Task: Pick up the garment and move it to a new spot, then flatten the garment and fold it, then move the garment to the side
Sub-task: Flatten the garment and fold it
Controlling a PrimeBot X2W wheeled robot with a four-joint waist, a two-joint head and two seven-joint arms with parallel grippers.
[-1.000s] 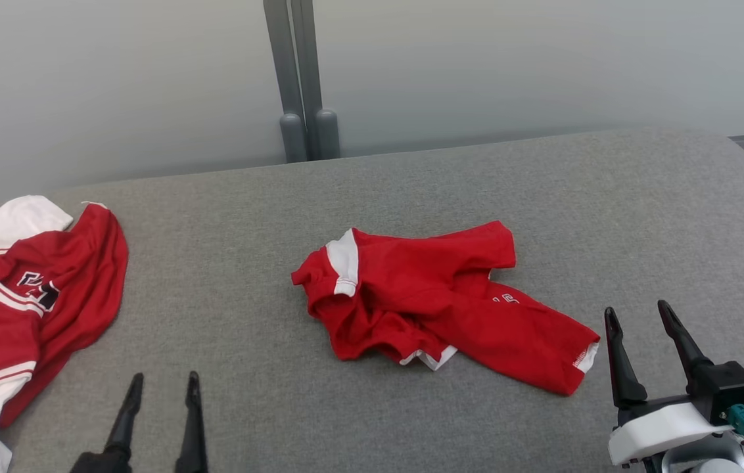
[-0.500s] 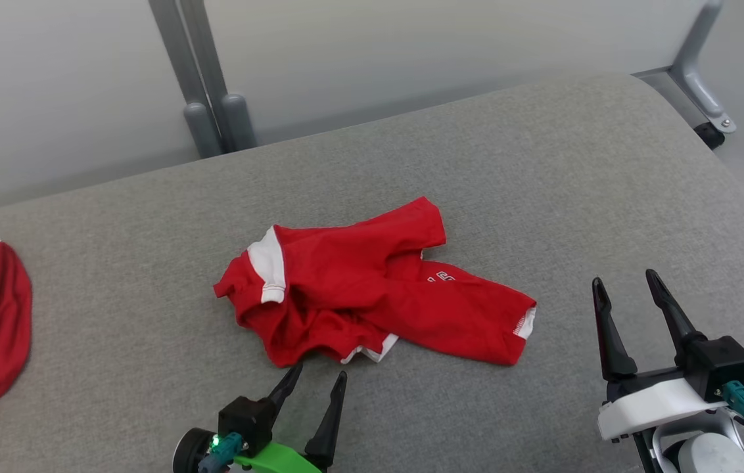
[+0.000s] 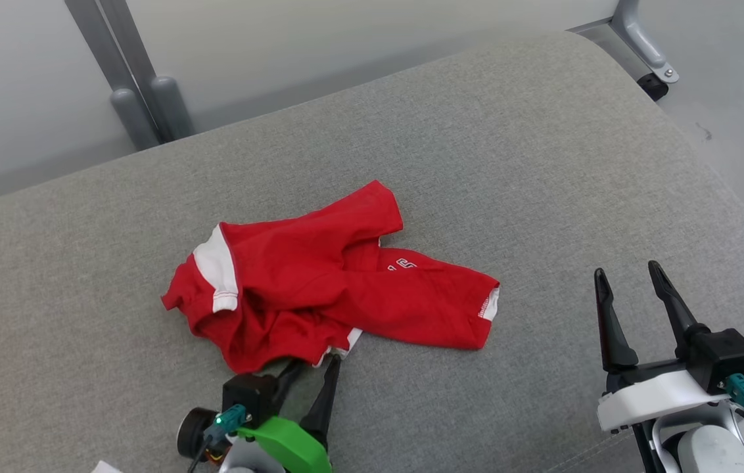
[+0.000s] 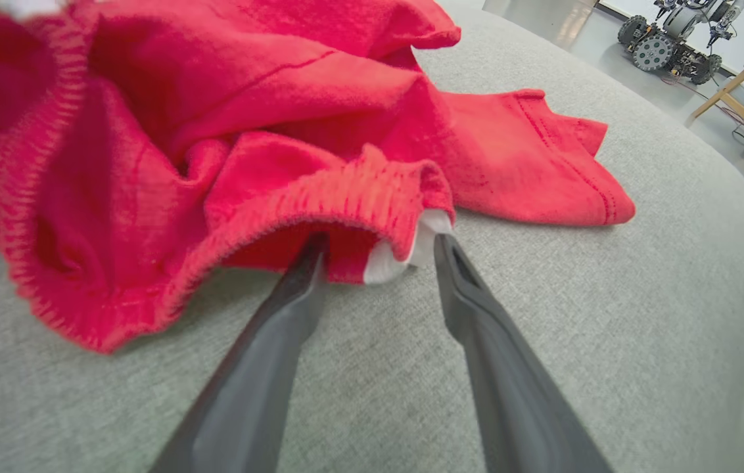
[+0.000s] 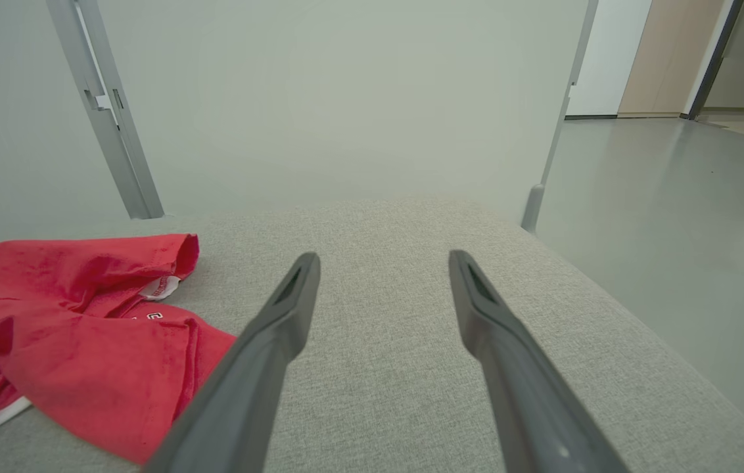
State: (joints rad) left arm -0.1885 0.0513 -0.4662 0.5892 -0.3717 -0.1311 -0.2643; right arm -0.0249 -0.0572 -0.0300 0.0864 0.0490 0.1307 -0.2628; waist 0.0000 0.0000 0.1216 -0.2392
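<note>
- The red garment lies crumpled in the middle of the grey cushion.
- The left gripper is spread at the near hem, with one finger tucked under the fold and nothing pinched yet.
- I think it should push deeper before closing, so that it catches more than the white trim.
- The right gripper hovers spread, well apart from the garment.
</note>
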